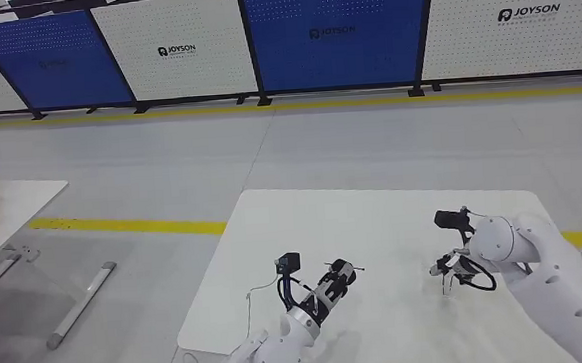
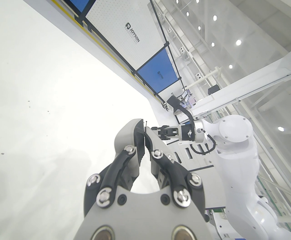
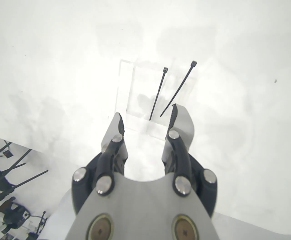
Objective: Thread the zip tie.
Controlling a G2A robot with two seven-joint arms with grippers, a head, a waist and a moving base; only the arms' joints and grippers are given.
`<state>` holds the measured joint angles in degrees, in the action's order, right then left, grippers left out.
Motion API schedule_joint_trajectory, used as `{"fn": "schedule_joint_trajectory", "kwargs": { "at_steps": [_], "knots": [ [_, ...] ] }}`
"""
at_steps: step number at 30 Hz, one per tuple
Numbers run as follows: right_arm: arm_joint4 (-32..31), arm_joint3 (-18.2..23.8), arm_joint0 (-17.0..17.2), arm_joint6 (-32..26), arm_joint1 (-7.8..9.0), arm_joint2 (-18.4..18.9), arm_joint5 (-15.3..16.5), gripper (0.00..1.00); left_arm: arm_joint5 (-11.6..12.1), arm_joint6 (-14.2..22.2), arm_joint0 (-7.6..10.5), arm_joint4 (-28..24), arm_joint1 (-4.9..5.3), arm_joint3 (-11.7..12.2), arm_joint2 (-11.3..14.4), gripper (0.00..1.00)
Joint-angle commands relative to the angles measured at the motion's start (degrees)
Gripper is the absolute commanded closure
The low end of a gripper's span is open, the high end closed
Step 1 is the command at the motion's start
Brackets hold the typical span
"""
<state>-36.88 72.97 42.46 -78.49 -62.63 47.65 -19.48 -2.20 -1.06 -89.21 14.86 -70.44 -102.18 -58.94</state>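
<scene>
Two black zip ties (image 3: 158,93) (image 3: 178,88) lie side by side on a clear plastic holder (image 3: 126,91) on the white table. My right gripper (image 3: 147,116) hangs open just above their tail ends, with nothing between its fingers. It is at the table's right side (image 1: 444,266). My left gripper (image 2: 144,130) is shut, and a thin black zip-tie tip (image 2: 146,123) sticks out from between its pads. It sits near the table's front middle (image 1: 339,273), pointing toward the right gripper (image 2: 160,131).
The white table (image 1: 374,226) is bare around the left arm, with its front edge close behind the left arm. Blue and white panels (image 1: 332,29) stand far behind on the floor. Another table's corner (image 1: 12,204) is at the far left.
</scene>
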Motion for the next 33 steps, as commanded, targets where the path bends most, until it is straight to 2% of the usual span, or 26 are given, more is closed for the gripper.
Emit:
{"fn": "schedule_joint_trajectory", "kwargs": {
  "at_steps": [1, 8, 9, 18, 23, 33],
  "knots": [
    [-0.1, -0.4, 0.0, -0.1, -0.26, 0.0, 0.0, 0.59, 0.0, 0.0, 0.00, 0.0, 0.00, 0.0, 0.0, 1.00],
    [-0.3, -1.6, -0.3, -0.2, -1.21, -0.3, 0.0, 0.64, 0.0, 0.0, 0.00, 0.0, 0.00, 0.0, 0.0, 1.00],
    [-0.4, -1.8, -0.4, -0.2, -1.32, -0.4, 0.0, 0.68, 0.0, 0.0, 0.00, 0.0, 0.00, 0.0, 0.0, 1.00],
    [-2.3, -5.4, -1.4, -0.8, -2.80, -0.9, 0.0, 0.70, 0.0, 0.0, 0.00, 0.0, 0.00, 0.0, 0.0, 1.00],
    [-3.0, -7.3, -2.0, -1.0, -3.81, -1.5, 0.0, 0.76, 0.0, 0.0, 0.00, 0.0, 0.00, 0.0, 0.0, 1.00],
    [-4.3, -10.8, -3.1, -1.1, -5.75, -1.7, 0.0, 0.80, 0.0, 0.0, 0.00, 0.0, 0.00, 0.0, 0.0, 1.00]
  ]
}}
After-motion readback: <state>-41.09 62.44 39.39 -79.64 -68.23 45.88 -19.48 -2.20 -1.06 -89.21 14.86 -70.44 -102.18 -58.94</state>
